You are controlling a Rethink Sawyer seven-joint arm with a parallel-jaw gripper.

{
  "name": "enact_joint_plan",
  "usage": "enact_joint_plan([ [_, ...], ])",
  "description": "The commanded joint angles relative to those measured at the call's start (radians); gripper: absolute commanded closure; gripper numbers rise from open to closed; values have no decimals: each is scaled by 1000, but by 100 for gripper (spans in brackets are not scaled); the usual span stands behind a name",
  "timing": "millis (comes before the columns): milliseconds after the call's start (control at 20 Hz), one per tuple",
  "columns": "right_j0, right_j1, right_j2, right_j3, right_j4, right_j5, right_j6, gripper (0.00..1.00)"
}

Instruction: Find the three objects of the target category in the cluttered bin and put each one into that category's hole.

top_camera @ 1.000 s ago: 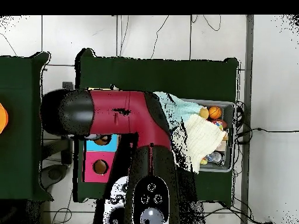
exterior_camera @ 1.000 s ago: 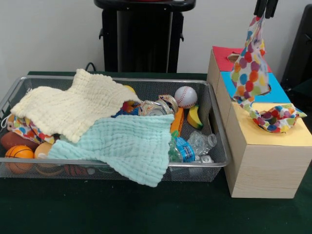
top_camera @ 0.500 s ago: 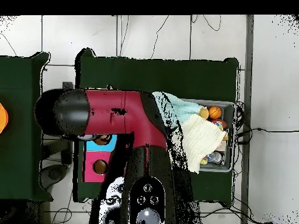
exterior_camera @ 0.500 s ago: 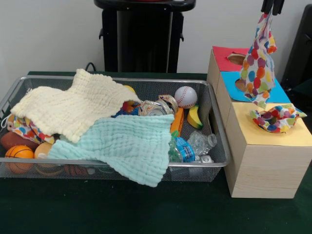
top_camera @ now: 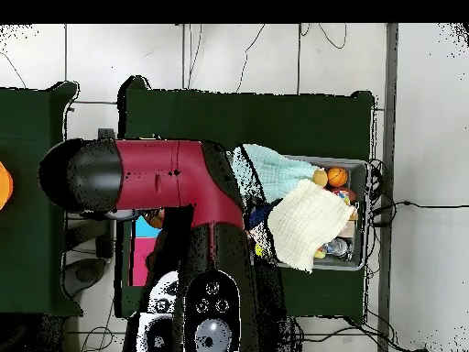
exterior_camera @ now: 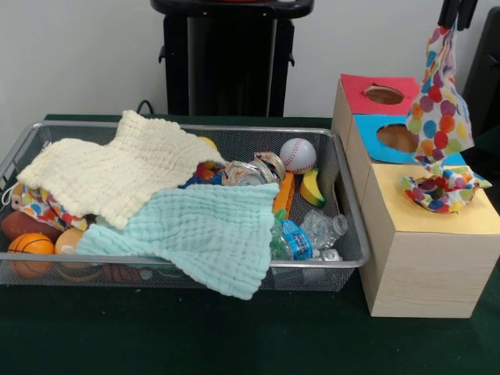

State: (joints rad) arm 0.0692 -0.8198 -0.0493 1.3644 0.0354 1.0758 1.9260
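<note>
Since a second ago the spotted cloth point(exterior_camera: 440, 101) has been carried rightward, off the blue hole and out to the right edge of the box point(exterior_camera: 414, 250), and both round holes now show uncovered. The green surface point(exterior_camera: 195, 336) carries a wire bin point(exterior_camera: 344, 226) on the left and the wooden box to its right, standing close together. In the bin a cream cloth point(exterior_camera: 117, 172) overlaps a mint cloth point(exterior_camera: 203, 230), which drapes over the near rim. Right of them lie a baseball point(exterior_camera: 298, 154), a banana point(exterior_camera: 312, 187) and a crushed bottle point(exterior_camera: 301, 234), and at the near left end a small basketball point(exterior_camera: 31, 246). The gripper point(exterior_camera: 456, 12) sits at the top edge, its fingers clenched on the hanging cloth's upper tip; the lower end hangs just above a second spotted cloth point(exterior_camera: 441, 190) bunched on the yellow panel.
</note>
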Motion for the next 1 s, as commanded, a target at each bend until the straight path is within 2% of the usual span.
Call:
enact_joint_plan([
  [50,-6,63,38,-8,13,32,164,100],
  [500,-4,128,37,-39,4,-30,167,100],
  [1000,-10,181,39,-19,-5,-131,153,100],
])
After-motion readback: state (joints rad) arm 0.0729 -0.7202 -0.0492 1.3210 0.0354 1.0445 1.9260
